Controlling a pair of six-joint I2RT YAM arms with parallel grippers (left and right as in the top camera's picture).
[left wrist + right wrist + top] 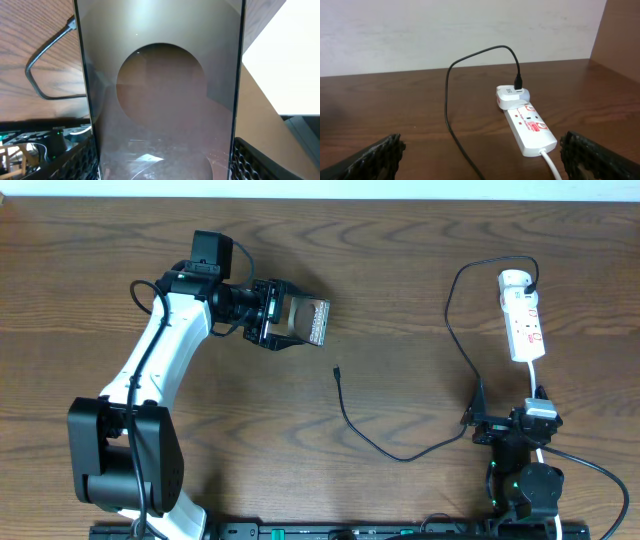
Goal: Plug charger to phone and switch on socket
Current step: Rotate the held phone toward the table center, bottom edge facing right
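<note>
On the left, our left gripper (287, 321) is gripping the phone (306, 320), its fingers (75, 160) clamped on the slab's long edges and holding it out over the wooden table (400, 240). Toward the middle, the connector tip (336, 370) is lying loose on the wood, near the phone but apart from it, so we are judging the plugging-in not yet done. The charger (400, 457) is trailing rightward to a white adapter (512, 96) already sitting in the socket (527, 325). Our right gripper (508, 420) is hovering near the socket's cord end, fingers spread wide and empty. We cannot tell whether the switch is on.
</note>
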